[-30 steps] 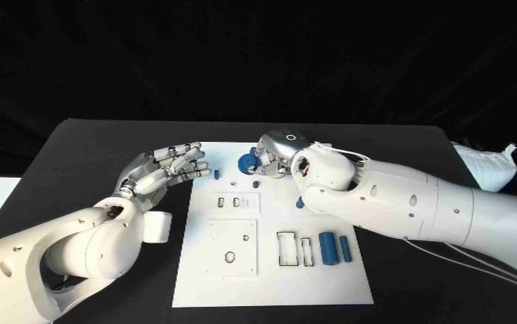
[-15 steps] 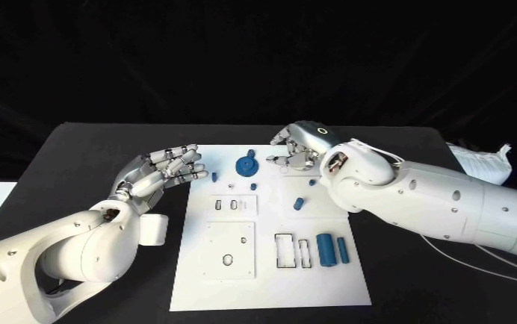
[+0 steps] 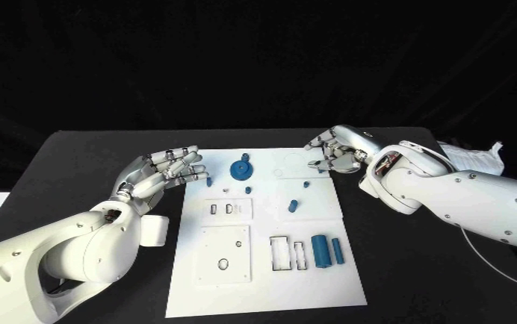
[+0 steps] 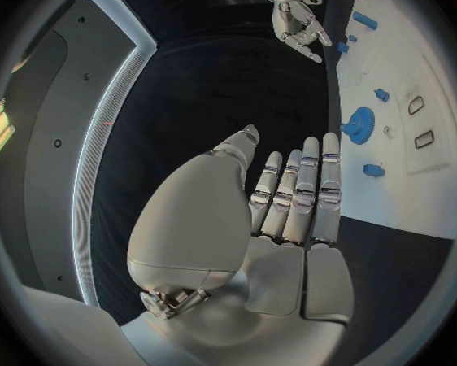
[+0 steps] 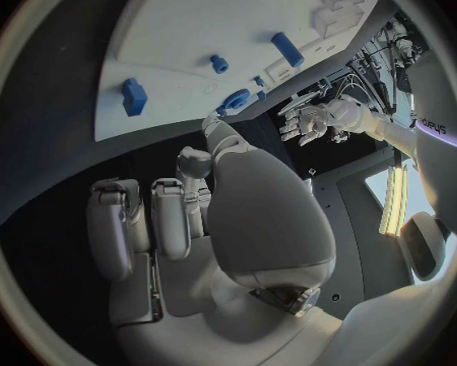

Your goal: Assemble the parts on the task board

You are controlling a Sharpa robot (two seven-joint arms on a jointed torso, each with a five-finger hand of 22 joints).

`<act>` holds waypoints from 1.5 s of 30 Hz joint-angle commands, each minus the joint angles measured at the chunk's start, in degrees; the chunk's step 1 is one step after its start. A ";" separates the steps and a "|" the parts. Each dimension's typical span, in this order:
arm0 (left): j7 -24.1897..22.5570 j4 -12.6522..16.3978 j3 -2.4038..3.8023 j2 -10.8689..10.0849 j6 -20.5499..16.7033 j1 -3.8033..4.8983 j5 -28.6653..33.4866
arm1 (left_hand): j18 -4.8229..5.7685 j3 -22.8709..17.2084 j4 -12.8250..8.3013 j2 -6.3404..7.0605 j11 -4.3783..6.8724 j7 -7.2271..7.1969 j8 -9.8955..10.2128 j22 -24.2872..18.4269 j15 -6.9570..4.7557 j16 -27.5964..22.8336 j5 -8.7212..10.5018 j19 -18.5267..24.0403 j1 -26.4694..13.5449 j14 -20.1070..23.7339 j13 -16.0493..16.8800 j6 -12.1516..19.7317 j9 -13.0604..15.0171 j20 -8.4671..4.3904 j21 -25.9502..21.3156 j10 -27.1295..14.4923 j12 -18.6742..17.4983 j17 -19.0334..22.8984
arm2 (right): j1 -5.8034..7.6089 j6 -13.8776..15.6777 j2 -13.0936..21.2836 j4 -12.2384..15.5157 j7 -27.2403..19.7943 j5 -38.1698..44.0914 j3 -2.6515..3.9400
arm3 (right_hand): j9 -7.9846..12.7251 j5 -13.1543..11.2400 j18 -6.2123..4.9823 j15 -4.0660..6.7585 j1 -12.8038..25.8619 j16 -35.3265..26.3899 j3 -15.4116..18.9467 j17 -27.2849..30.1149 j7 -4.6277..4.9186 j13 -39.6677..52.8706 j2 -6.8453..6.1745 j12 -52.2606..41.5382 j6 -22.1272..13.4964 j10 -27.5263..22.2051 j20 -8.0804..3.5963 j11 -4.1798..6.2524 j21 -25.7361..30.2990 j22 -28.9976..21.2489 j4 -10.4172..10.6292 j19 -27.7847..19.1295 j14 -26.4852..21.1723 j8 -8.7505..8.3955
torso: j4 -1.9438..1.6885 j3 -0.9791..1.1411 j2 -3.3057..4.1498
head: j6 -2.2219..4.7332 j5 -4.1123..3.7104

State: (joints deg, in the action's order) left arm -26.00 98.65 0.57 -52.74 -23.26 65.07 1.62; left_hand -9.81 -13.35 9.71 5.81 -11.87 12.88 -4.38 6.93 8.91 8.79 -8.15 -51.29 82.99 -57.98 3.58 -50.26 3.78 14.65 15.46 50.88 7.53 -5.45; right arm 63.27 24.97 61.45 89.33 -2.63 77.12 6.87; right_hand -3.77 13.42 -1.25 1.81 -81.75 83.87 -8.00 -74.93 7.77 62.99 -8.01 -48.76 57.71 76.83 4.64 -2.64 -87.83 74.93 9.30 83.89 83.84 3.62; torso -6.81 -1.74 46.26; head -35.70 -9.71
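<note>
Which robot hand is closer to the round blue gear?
Left. The left hand hovers beside the board's edge, near the blue gear. The right hand is off the board's far right corner, farther away.

The black table carries the white task board (lying flat at its middle).

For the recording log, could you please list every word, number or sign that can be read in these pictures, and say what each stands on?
"PUS": pale letters on a dark panel of the robot's body, at the rim of the right wrist view; the word looks cut off.
The white task board, the small blue parts and the silver left hand and right hand carry no readable text.
</note>
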 commanded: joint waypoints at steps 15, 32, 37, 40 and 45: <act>-0.84 -0.56 0.03 0.60 1.26 0.04 -0.84 | -0.53 0.12 -0.43 -0.59 0.16 1.67 0.18 -0.08 -0.08 -0.25 0.17 -0.38 -0.26 -0.30 0.07 -0.44 0.00 0.03 0.12 0.44 -0.17 0.06 | -1.85 -2.84 -0.74 -5.58 -2.39 1.37 -0.01 | 0.04 -1.46 -0.13 -0.58 0.10 -0.44 1.03 -4.47 0.35 -0.36 -0.40 0.69 -1.46 -0.38 0.52 -0.24 0.47 9.53 0.27 1.84 4.02 -0.14 | 0.13 0.13 -0.06 | -0.48 -1.14; -0.67 -0.65 0.03 0.57 1.12 0.04 -0.70 | -0.54 0.15 -0.48 -0.57 0.15 1.68 0.21 -0.09 -0.09 -0.28 0.18 -0.42 -0.37 -0.31 0.06 -0.45 0.00 0.02 0.13 0.45 -0.19 0.06 | -2.25 -4.87 -1.81 -7.74 -2.01 2.32 -0.01 | -0.33 -1.54 -0.08 -0.40 -0.74 -0.31 0.94 -4.71 0.05 0.63 0.76 -0.84 0.51 0.26 0.46 0.05 0.37 9.78 0.28 2.03 4.09 0.66 | 0.08 0.05 -0.10 | -0.96 -1.29; -0.69 -0.65 0.03 0.55 1.07 0.04 -0.68 | -0.54 0.15 -0.48 -0.57 0.15 1.68 0.21 -0.09 -0.09 -0.28 0.18 -0.42 -0.37 -0.31 0.06 -0.45 0.00 0.02 0.13 0.45 -0.19 0.06 | -2.33 -5.55 -2.22 -8.44 -1.88 1.99 -0.01 | -0.41 -1.62 -0.08 -0.29 -0.92 -0.27 0.83 -4.80 -0.11 0.81 1.12 -1.08 1.38 0.35 0.38 0.18 0.38 9.77 0.27 2.03 4.11 0.91 | 0.14 0.07 -0.09 | -0.80 -1.53; -0.71 -0.64 0.03 0.55 1.06 0.04 -0.65 | -0.54 0.15 -0.48 -0.57 0.15 1.68 0.21 -0.09 -0.09 -0.28 0.18 -0.42 -0.37 -0.31 0.06 -0.45 0.00 0.02 0.13 0.45 -0.19 0.06 | -2.41 -6.04 -2.48 -8.67 -1.87 1.88 -0.01 | -0.43 -1.66 -0.08 -0.21 -1.23 -0.24 0.63 -4.86 -0.20 0.87 1.43 -1.15 1.84 0.38 0.32 0.28 0.38 9.79 0.16 2.04 4.12 0.99 | 0.14 0.10 -0.09 | -0.91 -1.44; -0.69 -0.66 0.03 0.53 1.05 0.04 -0.61 | -0.54 0.15 -0.48 -0.57 0.15 1.68 0.21 -0.09 -0.09 -0.28 0.18 -0.42 -0.37 -0.31 0.06 -0.45 0.00 0.02 0.13 0.45 -0.19 0.06 | -2.52 -6.40 -2.60 -8.74 -1.97 2.10 -0.01 | -0.51 -2.42 -0.08 -0.01 -1.84 -0.22 0.00 -4.91 -0.46 1.01 2.12 -1.34 3.02 0.45 0.15 0.53 0.39 9.79 -0.08 2.03 4.13 1.26 | 0.07 0.12 -0.08 | -1.08 -1.39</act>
State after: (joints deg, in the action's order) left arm -26.06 97.93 0.55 -52.27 -23.09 65.05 1.13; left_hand -9.80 -13.20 9.56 5.58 -11.67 12.87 -4.39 6.89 8.91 8.79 -8.15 -51.29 82.77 -57.98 3.55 -50.25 3.79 14.65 15.46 51.08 7.53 -5.46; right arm 60.87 20.28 58.92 80.62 -4.37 78.46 6.87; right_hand -4.21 11.19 -1.26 1.63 -83.35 83.65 -7.71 -74.91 7.29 64.03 -6.40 -49.88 60.27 77.09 4.84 -2.46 -87.60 74.90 9.29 84.10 84.02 4.64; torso -6.69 -1.64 46.18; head -36.65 -11.17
